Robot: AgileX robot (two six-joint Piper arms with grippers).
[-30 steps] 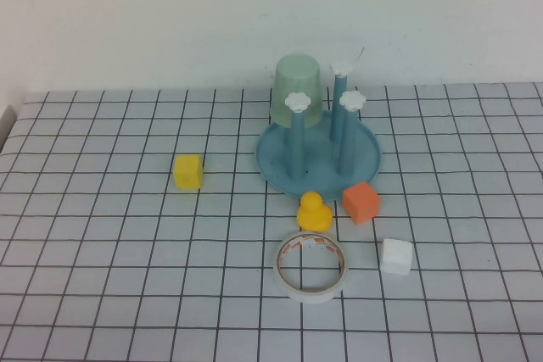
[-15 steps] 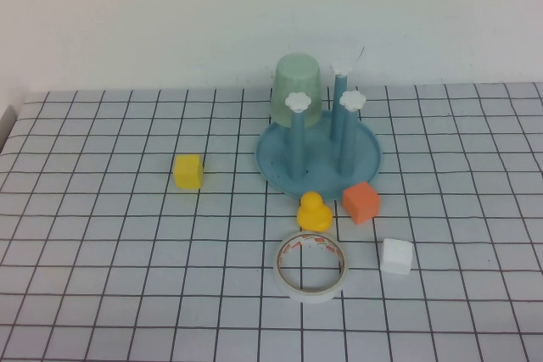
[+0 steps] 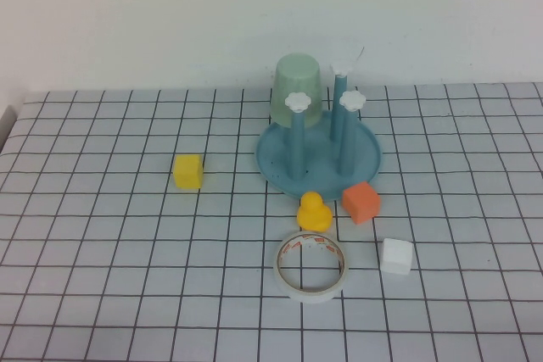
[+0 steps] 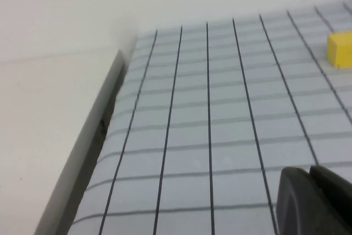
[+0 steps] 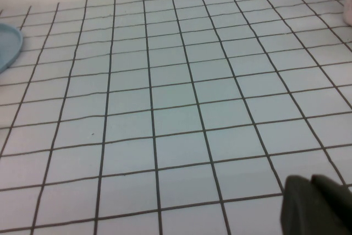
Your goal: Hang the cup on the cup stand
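Observation:
The pale mint-green cup [image 3: 298,89] sits upside down over a rear peg of the cup stand [image 3: 319,155], a round blue dish with upright blue pegs and white flower caps, at the middle back of the table in the high view. Neither arm shows in that view. My left gripper [image 4: 309,177] is shut with nothing in it, well above the grid mat near the table's left edge. My right gripper [image 5: 312,182] is also shut and empty over bare grid mat, with the stand's blue rim [image 5: 10,45] far off at one side.
In front of the stand lie a yellow duck [image 3: 313,210], an orange cube [image 3: 361,202], a white cube [image 3: 396,256] and a white tape roll [image 3: 311,266]. A yellow cube [image 3: 187,171] [image 4: 341,49] sits to the left. The mat's left edge [image 4: 104,119] borders a bare surface.

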